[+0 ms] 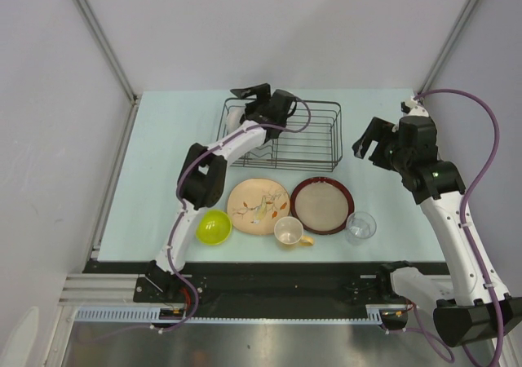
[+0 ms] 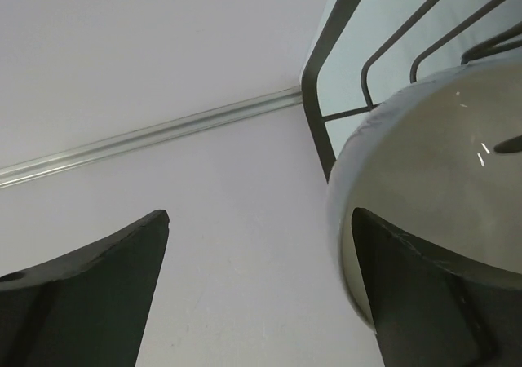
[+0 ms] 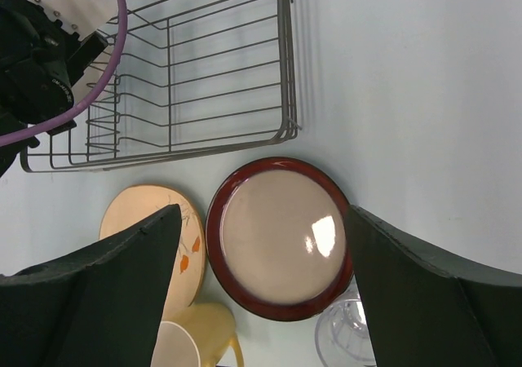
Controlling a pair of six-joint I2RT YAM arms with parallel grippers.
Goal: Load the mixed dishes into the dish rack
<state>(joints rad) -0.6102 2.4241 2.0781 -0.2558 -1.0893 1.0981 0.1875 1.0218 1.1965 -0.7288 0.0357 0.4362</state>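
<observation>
- The dish rack (image 1: 310, 143) is a black wire basket at the far middle of the pale bench (image 1: 163, 163); I see upright prongs inside it.
- The white bowl (image 2: 432, 179) is in the rack, against the wire of a corner; I see it best in the left wrist view, because the left arm covers most of it from above.
- My left gripper (image 2: 259, 214) reaches into the rack's far left end; its jaws are spread wide and clamp nothing; one finger (image 2: 432, 302) lies across the bowl's rim, and whether it touches I cannot tell.
- The other five dishes lie on the bench in a row just in front of the rack, all outside it.
- From left to right: the lime-green bowl (image 1: 214, 227), mouth up; the beige leaf-patterned plate (image 1: 258, 206), flat; the dark-red-rimmed tan plate (image 1: 323, 205), flat and just beside the leaf plate; the small clear glass (image 1: 360, 227), upright at the red plate's near right.
- The cream cup with yellow handle (image 1: 289, 231) stands upright at the near edge, between the two plates.
- My right gripper (image 3: 263, 210) hangs in the air above the bench, to the right of the rack; its jaws are wide apart and empty; its camera looks down on the red-rimmed plate.
- Purple cables run along both arms.
</observation>
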